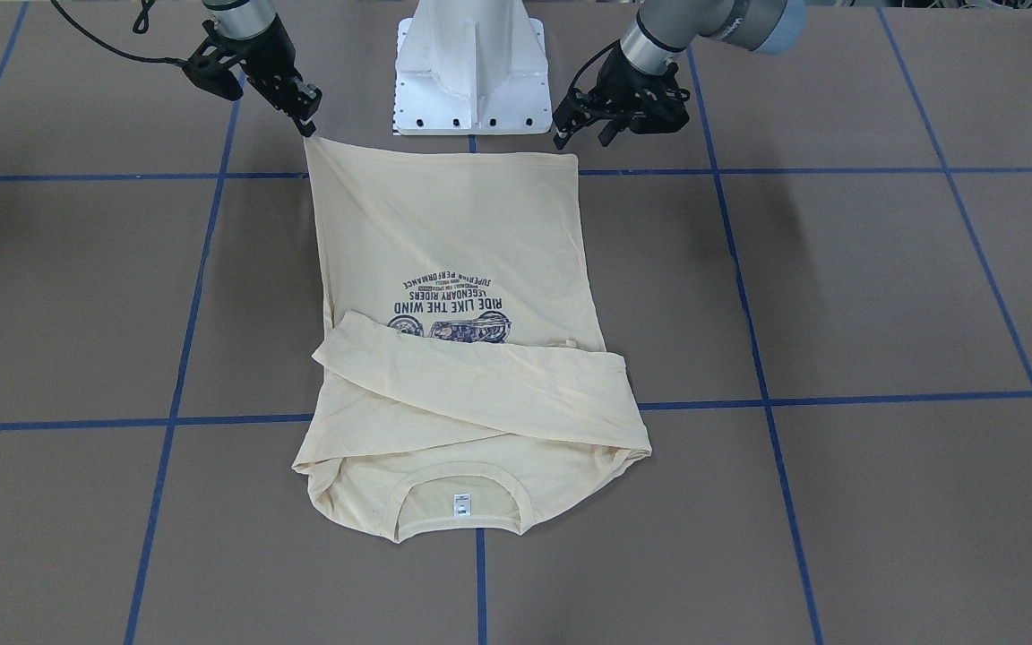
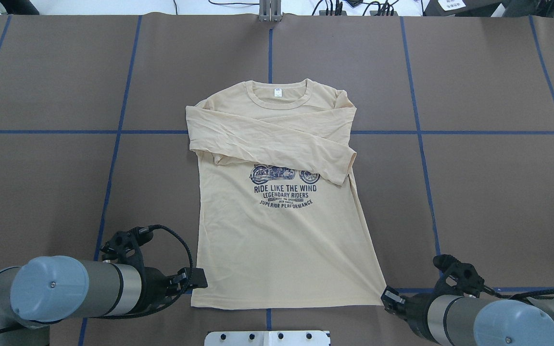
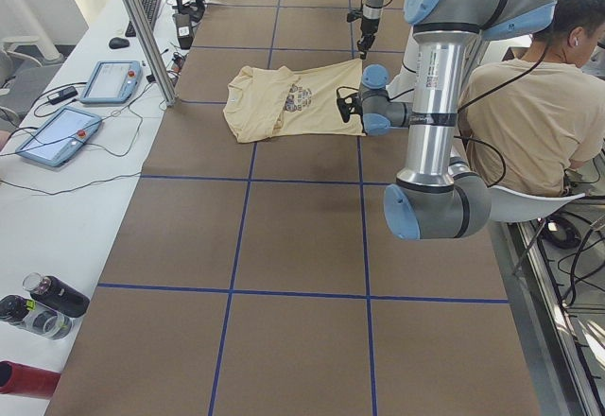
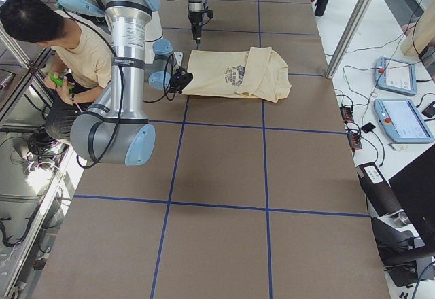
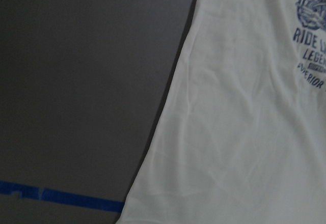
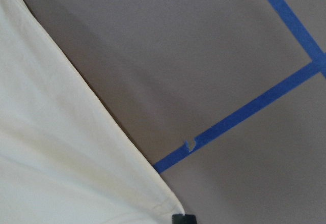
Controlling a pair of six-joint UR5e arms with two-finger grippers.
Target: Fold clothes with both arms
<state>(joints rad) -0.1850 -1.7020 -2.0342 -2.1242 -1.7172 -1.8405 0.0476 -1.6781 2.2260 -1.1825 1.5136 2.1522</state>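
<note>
Black right claw [image 1: 306, 124] of mine clenched, seemingly on the T-shirt's [image 2: 282, 250] hem corner [image 1: 308, 143], though the tips blur | left claw [image 1: 584, 134] spread just above the other corner, holding nothing | shirt flat on table [image 1: 883, 287], sleeves [image 2: 277, 139] crossed, collar [image 2: 279, 98] far from me | risk: a one-sided lift skews the fold; thin hem slips out.

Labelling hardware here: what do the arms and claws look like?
The left arm and right arm are silver-grey tubes with light blue joint caps. The left claw and right claw are black, two-fingered; a black cable loops at the left wrist.
</note>
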